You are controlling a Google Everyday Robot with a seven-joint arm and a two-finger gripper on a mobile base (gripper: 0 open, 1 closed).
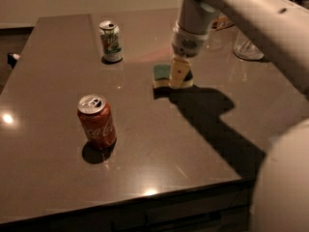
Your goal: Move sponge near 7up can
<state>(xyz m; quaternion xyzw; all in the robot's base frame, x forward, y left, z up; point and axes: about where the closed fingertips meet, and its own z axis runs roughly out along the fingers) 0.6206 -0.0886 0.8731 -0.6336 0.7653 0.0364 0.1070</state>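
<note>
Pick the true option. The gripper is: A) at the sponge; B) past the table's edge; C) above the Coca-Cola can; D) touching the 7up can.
A: the gripper is down at the sponge, right of the 7up can and far from the Coca-Cola can.

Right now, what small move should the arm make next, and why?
Probably slide the sponge a short way toward the 7up can. The gripper is closed on the sponge, which sits apart from the can, with bare table between them.
</note>
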